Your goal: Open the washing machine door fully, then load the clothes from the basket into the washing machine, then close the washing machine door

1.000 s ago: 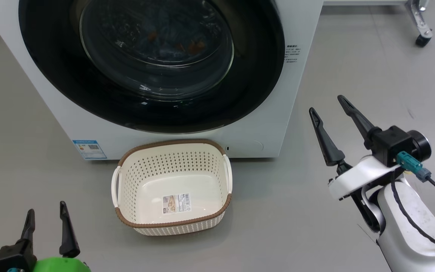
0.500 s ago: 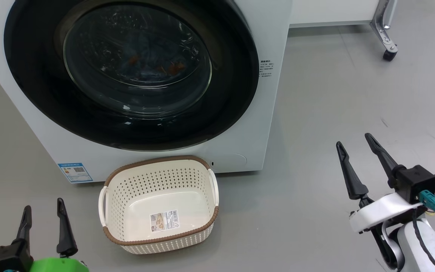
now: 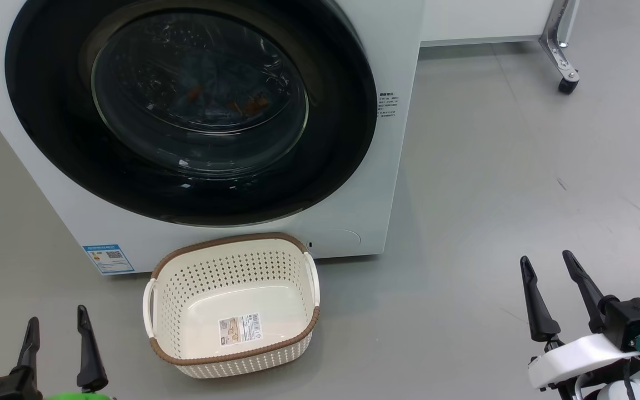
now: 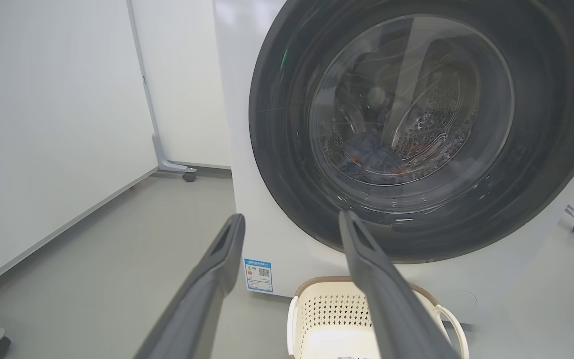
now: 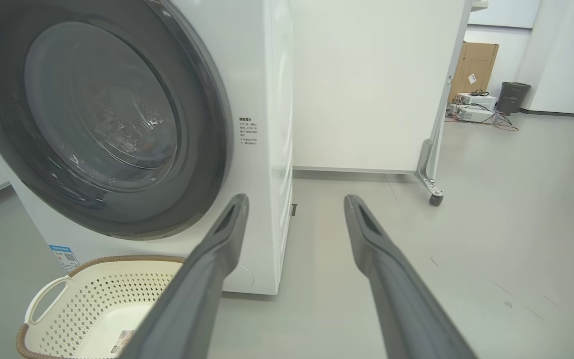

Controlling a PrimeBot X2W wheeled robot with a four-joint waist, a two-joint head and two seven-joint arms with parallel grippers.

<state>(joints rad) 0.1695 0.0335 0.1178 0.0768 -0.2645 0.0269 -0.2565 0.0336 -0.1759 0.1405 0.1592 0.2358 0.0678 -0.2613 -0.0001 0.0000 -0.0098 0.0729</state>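
Washing machine door (image 3: 186, 111): shut, seated flush in the front of the washing machine (image 3: 398, 183). Its glass window bulges outward at the centre.

Clothes (image 4: 369, 154): inside the drum, seen through the glass. They lie low in it as a dark blue heap with small orange patches. Further detail cannot be made out behind the reflections.

Basket (image 3: 231, 240): upright on the floor (image 3: 492, 194), just in front of the foot of the machine and below the lower edge of the door. Whether its far rim touches the machine cannot be told. Its bare bottom carries a barcode sticker (image 3: 240, 329). A blue label (image 3: 108, 258) sits on the machine's front beside the basket's far left corner.

Left gripper (image 3: 57, 316): low at the near left, apart from the basket. Its fingers (image 4: 215, 279) are spread wide with nothing between them. In the left wrist view they point toward the lower part of the door.

Right gripper (image 3: 546, 257): at the near right over open floor, well apart from the basket and the machine. Its fingers (image 5: 210, 279) are likewise spread wide and hold nothing.

Caster (image 3: 566, 83) of a white panel's frame stands on the floor at the far right.
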